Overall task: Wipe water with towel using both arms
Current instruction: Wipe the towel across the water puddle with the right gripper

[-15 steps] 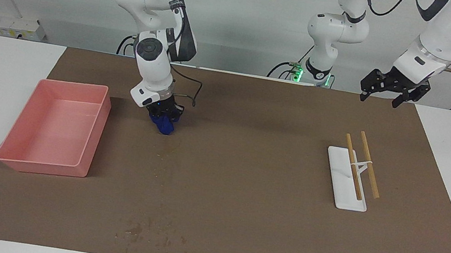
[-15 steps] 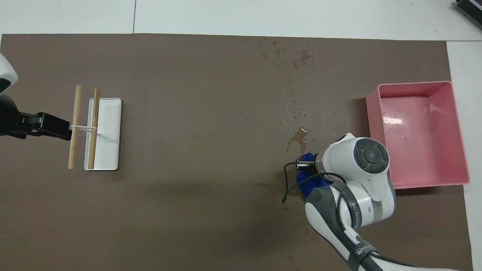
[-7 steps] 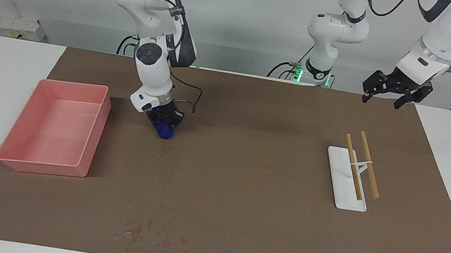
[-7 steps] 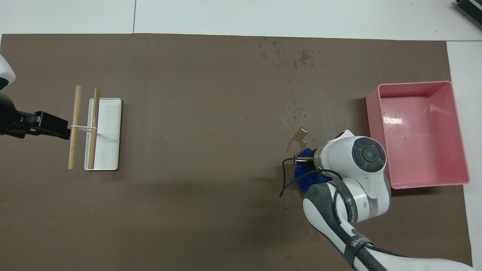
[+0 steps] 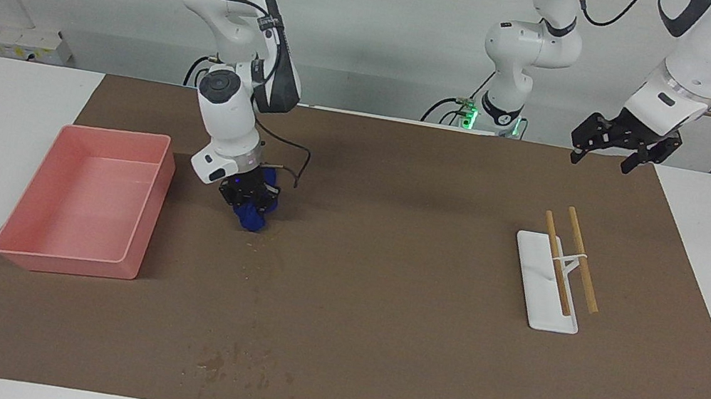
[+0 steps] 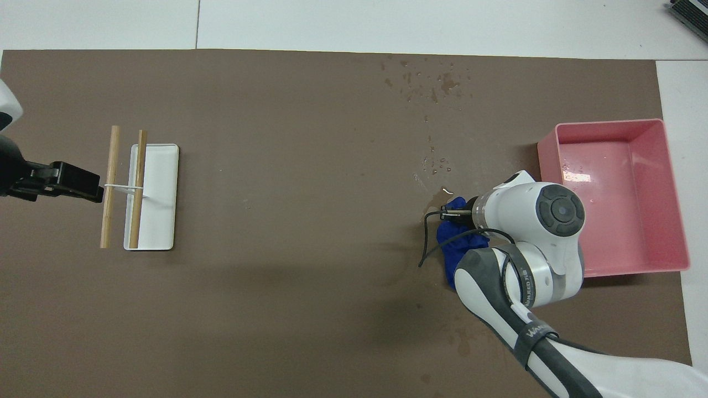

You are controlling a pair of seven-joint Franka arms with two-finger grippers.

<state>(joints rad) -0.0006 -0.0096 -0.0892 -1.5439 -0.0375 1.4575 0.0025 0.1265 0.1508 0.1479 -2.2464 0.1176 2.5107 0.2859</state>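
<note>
The right gripper (image 5: pixel 247 198) is down at the brown mat (image 5: pixel 374 347), its fingers closed around the towel (image 5: pixel 249 216), a lumpy deep-blue cloth that bulges out below the fingertips and presses on the mat just beside the pink tray (image 5: pixel 28 257), toward the left arm's end from it; in the overhead view the towel (image 6: pixel 456 243) shows partly under the arm's white wrist, with a wet brown smear touching its edge on the side away from the robots; the water (image 6: pixel 436 163) lies as a sparse scatter of small pale specks a little farther from the robots than the towel, and a cluster of darker blotchy stains (image 6: pixel 431 83) sits farther still, near the mat's edge; the left gripper (image 5: pixel 614 145) waits in the air over the mat's edge at the left arm's end, holding nothing, its black fingers spread apart; below it on the mat rests a white flat stand (image 5: pixel 546 289) with two wooden sticks (image 5: pixel 568 264) lying across it, well apart from the towel and the tray
</note>
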